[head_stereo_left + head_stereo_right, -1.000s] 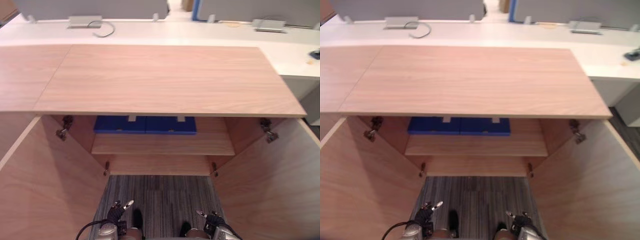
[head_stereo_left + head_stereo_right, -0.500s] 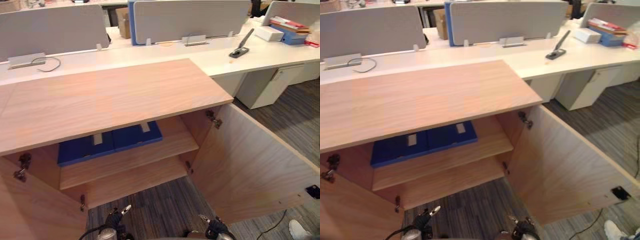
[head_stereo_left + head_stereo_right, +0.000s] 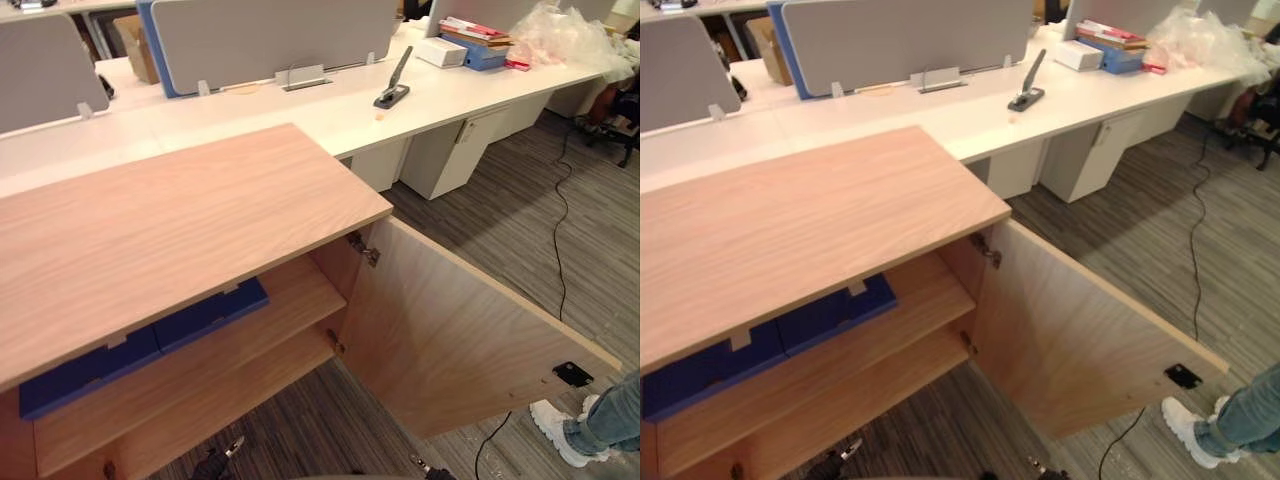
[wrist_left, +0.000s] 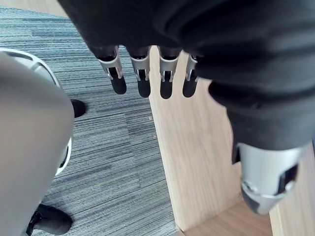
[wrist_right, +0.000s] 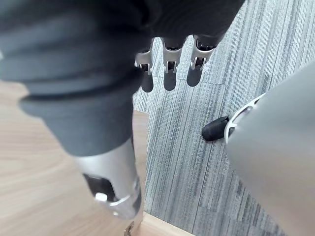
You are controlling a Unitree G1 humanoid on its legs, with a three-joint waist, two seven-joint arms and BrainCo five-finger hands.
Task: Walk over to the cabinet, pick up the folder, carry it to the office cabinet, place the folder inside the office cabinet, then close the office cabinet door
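Observation:
The blue folder [image 3: 190, 320] lies flat on the upper shelf inside the wooden office cabinet [image 3: 170, 230], partly hidden under the cabinet's top. The cabinet's right door [image 3: 450, 340] stands wide open. My left hand [image 4: 143, 78] hangs low over the grey carpet beside a wooden panel, fingers straight and holding nothing; its fingertip also peeks in at the lower edge of the left eye view [image 3: 222, 460]. My right hand [image 5: 170, 69] hangs the same way over the carpet next to wood, open and empty.
A long white desk [image 3: 330, 105] with grey partition screens runs behind the cabinet; a dark stapler [image 3: 392, 88] and stacked books [image 3: 470, 45] lie on it. A white drawer unit [image 3: 455, 150] stands under it. A person's leg and white shoe [image 3: 585, 430] are at the lower right by a floor cable [image 3: 563, 200].
The camera has swung to the right, so the cabinet sits further left and the right door, desk end and a person's leg have come into view. Both hands still hang low.

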